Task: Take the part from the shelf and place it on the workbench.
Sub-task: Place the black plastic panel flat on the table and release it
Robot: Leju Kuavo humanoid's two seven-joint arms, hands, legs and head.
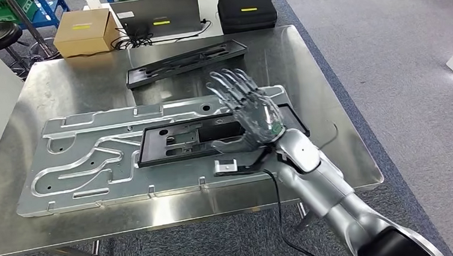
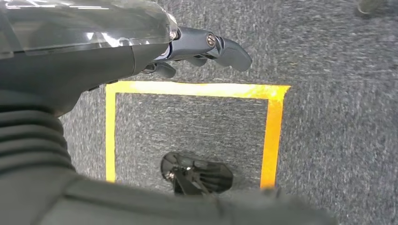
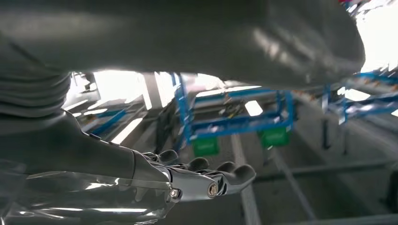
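Right hand over the part, fingers spread, nothing held; part lies on the desk.

The black part (image 1: 197,137) lies flat on top of the large grey metal panel (image 1: 88,165) on the steel desk (image 1: 82,84), long axis running left-right across the desk. The right hand (image 1: 252,111) hovers above the part's right end, palm open, fingers fanned toward the desk's far side; can't tell if it touches. The left hand (image 2: 206,49) hangs low over grey carpet with a yellow tape square (image 2: 272,136), fingers look loosely apart, well away, so the right arm is nearer. A second black tray (image 1: 186,61) sits farther back. Desk surface is smooth, reflective steel; judging from this, placement looks done, hand has free room to lift.
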